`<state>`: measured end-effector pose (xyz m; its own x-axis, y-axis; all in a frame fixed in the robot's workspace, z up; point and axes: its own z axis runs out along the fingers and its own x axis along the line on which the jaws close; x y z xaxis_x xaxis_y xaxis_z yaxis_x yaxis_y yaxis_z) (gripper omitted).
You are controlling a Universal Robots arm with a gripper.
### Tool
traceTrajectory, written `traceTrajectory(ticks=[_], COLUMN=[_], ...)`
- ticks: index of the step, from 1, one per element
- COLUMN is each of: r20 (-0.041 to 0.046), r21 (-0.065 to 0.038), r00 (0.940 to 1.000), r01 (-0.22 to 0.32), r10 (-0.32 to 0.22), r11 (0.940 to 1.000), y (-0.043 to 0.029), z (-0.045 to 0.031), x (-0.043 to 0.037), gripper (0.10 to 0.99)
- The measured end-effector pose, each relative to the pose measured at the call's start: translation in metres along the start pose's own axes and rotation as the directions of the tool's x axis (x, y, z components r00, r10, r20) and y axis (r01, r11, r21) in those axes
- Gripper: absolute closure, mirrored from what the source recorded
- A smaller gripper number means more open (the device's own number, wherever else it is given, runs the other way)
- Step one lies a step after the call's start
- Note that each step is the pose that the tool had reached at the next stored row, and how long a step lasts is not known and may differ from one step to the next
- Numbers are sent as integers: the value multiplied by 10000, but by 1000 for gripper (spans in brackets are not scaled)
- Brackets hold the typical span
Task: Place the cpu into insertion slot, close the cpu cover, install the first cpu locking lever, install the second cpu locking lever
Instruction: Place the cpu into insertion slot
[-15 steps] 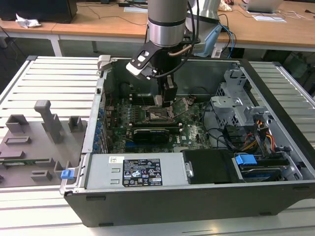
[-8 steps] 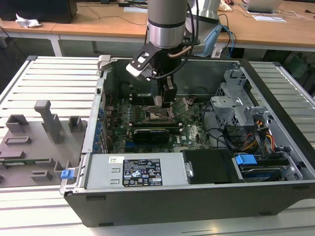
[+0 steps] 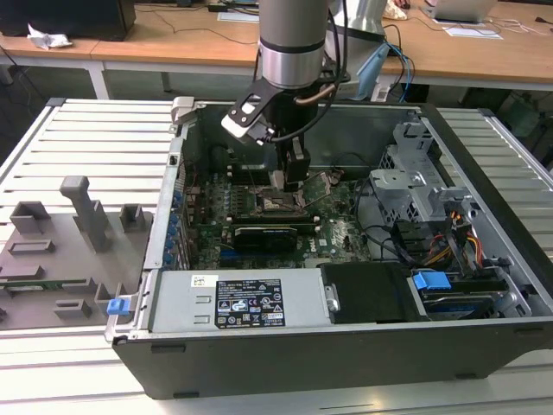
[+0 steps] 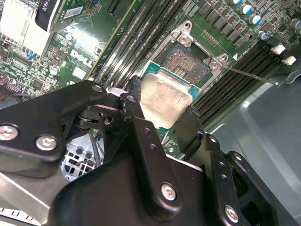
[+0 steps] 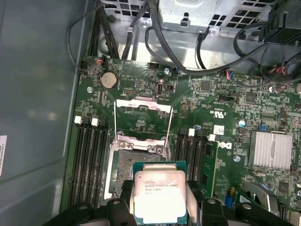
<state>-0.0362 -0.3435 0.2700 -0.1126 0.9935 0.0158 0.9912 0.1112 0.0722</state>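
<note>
"Where was the cpu (image 5: 160, 195)?"

"Clamped by its edges in the end effector (image 4: 162, 104), its metal top showing. It sat over one edge of the slot (image 5: 123, 169), not seated."

"And the cover (image 5: 143, 103)?"

"Swung open off the slot, its cut-out over the green board (image 5: 207, 101) inside the case (image 3: 259, 363)."

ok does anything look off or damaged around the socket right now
Nothing stands out. The flat square silver-topped cpu is held by the black gripper over the near edge of the square black insertion slot, whose dark centre looks bare. The thin silver frame cover lies folded back open and looks straight.
</note>
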Motion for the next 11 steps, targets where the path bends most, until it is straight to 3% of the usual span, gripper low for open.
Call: traceTrajectory(ticks=[11], r20=[1], r21=[7], r00=[10000], r01=[-24], r10=[24], r11=[10000], y=[-3], z=[39], x=[-1], gripper=[557])
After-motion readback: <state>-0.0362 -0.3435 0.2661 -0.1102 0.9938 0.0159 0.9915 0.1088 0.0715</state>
